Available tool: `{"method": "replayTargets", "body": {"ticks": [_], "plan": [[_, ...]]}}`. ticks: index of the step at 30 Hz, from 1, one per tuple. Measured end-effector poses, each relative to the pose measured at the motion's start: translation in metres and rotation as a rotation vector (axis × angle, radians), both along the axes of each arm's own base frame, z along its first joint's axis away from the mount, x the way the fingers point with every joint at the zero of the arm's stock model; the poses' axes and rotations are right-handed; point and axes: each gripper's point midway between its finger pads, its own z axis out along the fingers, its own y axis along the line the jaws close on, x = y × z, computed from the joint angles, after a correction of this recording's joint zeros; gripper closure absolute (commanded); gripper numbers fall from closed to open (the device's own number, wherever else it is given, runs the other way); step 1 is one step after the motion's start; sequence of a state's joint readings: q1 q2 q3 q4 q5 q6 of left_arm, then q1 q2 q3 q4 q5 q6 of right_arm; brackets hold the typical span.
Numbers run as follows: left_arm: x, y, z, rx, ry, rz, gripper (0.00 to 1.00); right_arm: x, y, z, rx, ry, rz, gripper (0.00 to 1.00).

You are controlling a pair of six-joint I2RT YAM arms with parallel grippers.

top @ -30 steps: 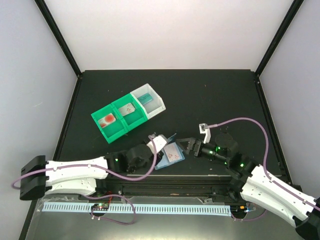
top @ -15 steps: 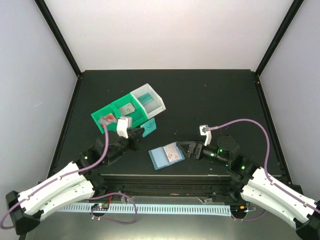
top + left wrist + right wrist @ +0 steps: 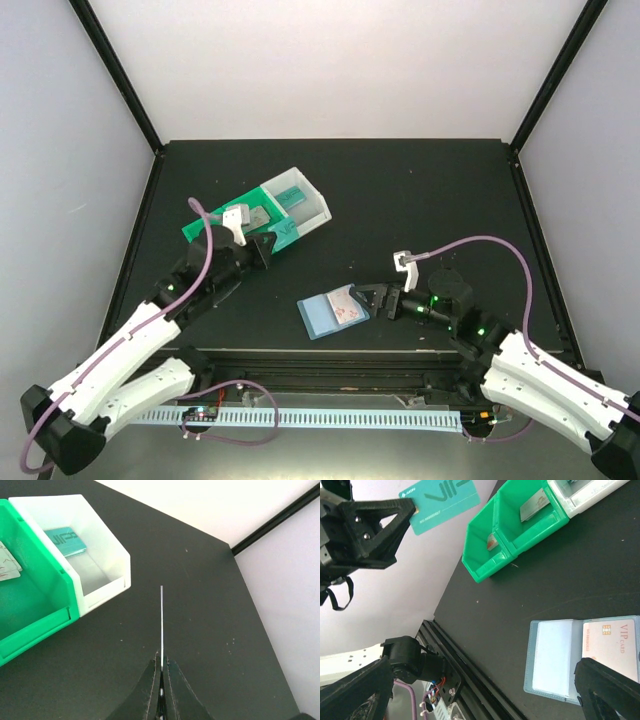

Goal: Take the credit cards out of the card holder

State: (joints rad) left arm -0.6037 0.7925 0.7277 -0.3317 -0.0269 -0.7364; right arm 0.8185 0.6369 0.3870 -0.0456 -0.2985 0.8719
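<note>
The card holder (image 3: 325, 314) lies open near the table's front. A pale card (image 3: 348, 308) with red print sits in its right sleeve. In the right wrist view the holder (image 3: 555, 660) shows a white left sleeve and the pale "VIP" card (image 3: 610, 641). My right gripper (image 3: 379, 298) is open and empty at the holder's right edge, and it is spread wide in its own view (image 3: 482, 669). My left gripper (image 3: 266, 243) is shut on a teal card (image 3: 286, 231) held in the air beside the trays. In the left wrist view the card shows edge-on (image 3: 161, 625) between the shut fingers (image 3: 161, 661). From the right wrist it shows flat (image 3: 445, 499).
A white tray (image 3: 312, 204) holds another teal card (image 3: 65, 541). Two joined green trays (image 3: 205, 228) lie to its left, each with a card inside (image 3: 532, 506), and my left arm partly covers them. The black frame rail (image 3: 330, 372) runs along the front edge.
My left arm has swung from the holder up and left to the trays with the teal card in its gripper. My right gripper has stayed beside the holder.
</note>
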Motion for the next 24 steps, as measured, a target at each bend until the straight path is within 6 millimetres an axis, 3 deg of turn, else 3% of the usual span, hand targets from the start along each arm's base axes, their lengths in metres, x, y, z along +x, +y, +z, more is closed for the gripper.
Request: {"method": "replayTargets", "body": {"ticks": [8,18,24], "plan": [[0.041,0.001,-0.006,0.014,0.095,0.066,0.98,0.000,0.003,0.008,0.000,-0.017,0.016,0.00],[0.081,0.016,-0.023,-0.105,0.237,0.174,0.98,0.004,0.015,-0.019,-0.049,0.081,0.038,0.00],[0.104,0.015,-0.043,-0.203,0.360,0.181,0.98,0.007,0.020,-0.014,-0.042,0.084,0.046,0.00]]}}
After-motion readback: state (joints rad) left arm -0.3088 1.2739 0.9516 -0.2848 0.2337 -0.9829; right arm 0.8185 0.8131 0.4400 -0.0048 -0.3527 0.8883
